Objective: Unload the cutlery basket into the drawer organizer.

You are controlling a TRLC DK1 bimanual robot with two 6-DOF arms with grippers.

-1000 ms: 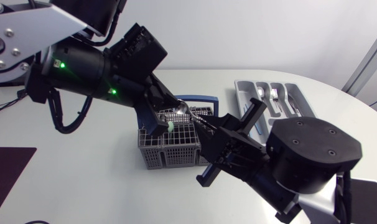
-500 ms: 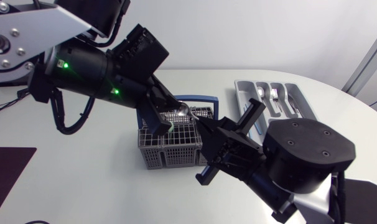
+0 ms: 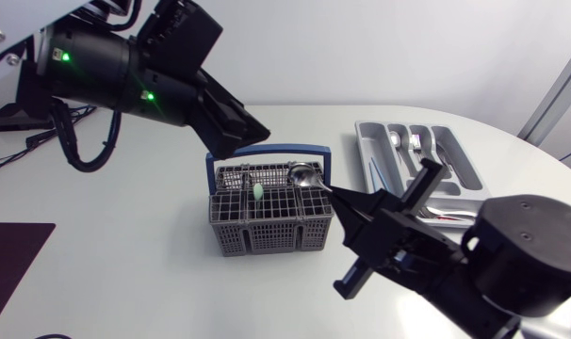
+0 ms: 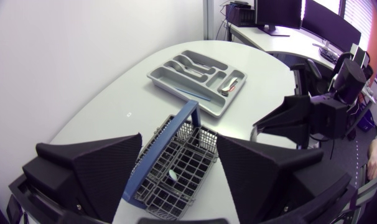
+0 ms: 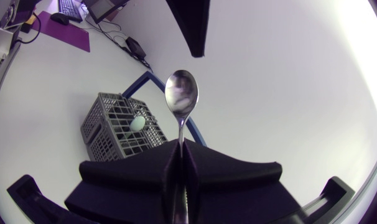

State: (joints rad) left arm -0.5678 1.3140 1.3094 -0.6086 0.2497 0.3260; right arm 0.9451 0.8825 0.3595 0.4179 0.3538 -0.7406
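Right gripper [image 3: 345,201] with spoon [image 3: 305,175] beside basket [image 3: 267,229]; left gripper [image 3: 244,129] wide above it.

Counting as I go: one grey cutlery basket [image 3: 267,231], one drawer organizer [image 3: 362,141], one spoon [image 3: 304,174] lifted clear, one pale green piece [image 3: 256,191] in the basket, several organizer pieces I can't number, and two pincers, my left pincer [image 4: 177,140] and right pincer [image 5: 179,149].

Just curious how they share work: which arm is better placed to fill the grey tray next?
Right: the right gripper is shut on the shiny metal spoon, nearer the grey plastic drawer organizer. The left gripper hangs open and empty above the grey wire cutlery basket.
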